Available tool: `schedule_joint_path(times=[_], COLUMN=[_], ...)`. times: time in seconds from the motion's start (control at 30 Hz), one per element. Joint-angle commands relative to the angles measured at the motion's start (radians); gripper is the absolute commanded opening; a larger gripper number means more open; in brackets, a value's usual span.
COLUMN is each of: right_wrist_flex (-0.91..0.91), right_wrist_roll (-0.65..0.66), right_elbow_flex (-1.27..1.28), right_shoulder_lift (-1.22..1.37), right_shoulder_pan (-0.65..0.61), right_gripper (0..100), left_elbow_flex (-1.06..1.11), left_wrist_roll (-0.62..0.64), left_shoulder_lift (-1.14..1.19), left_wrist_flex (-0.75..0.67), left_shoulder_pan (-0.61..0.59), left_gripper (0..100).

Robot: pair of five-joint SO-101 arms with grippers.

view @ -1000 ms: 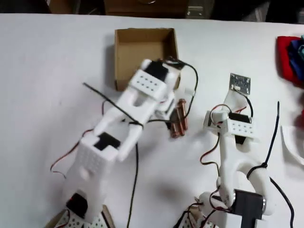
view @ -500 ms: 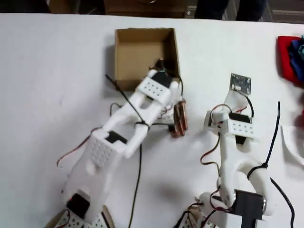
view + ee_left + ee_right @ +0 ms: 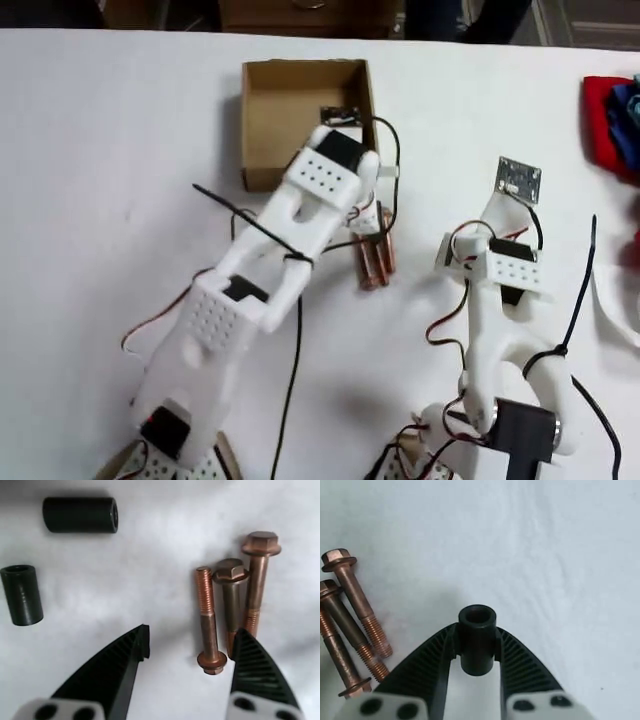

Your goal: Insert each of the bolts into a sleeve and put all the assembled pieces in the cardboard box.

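The left arm (image 3: 250, 290) and the right arm (image 3: 490, 330) rise from the near edge of the table (image 3: 100, 200). A band of bare white surface lies between them, crossed by slack cables. There is wide open table on the left arm's outer side. On the right arm's outer side a red cloth (image 3: 608, 115) sits at the table's edge.

Farther out, between the two wrists, three bolts (image 3: 375, 258) lie side by side on the table.

The left wrist view shows the left gripper (image 3: 192, 632) with its fingers spread wide and holding nothing. The bolts (image 3: 231, 600) run parallel to the fingers. One bolt lies inside the gap, just beside one finger, with its head toward the wrist. The other two have their heads pointing away, and that finger's tip overlaps their threaded ends; whether it touches them cannot be told. Past the other finger, well apart from the bolts, two loose sleeves rest on the table, one nearer (image 3: 21, 595) and one farther (image 3: 80, 515), pointing different ways.

The right wrist view shows the right gripper (image 3: 477, 631) clamped on a black held sleeve (image 3: 477, 647). Its open bore stands out past the fingertips. The bolts (image 3: 350, 625) lie off to one side, apart from the fingers, with bare table ahead.

Farthest out is the cardboard box (image 3: 246, 125), open-topped. The left arm's wrist overlaps its near corner, and a strip of table separates the box from the far edge.
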Motion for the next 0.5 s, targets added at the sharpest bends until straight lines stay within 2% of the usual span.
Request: schedule_joint_path(times=[0.0,0.23,0.47], right_wrist_flex=[-0.013,-0.013,-0.012], right_wrist_roll=[-0.008,-0.011,-0.011], right_elbow_flex=[-0.023,-0.023,-0.023], right_shoulder_lift=[-0.044,-0.045,-0.048], right_shoulder_pan=[0.013,0.013,0.013], right_gripper=[2.0,2.0,2.0], left_elbow_flex=[0.021,0.030,0.021], left_wrist_roll=[0.012,0.012,0.012], left_shoulder_lift=[-0.009,-0.005,0.109], left_wrist_flex=[-0.015,-0.017,-0.034], left_shoulder_pan=[0.009,0.008,0.011], left_gripper=[28,28,28])
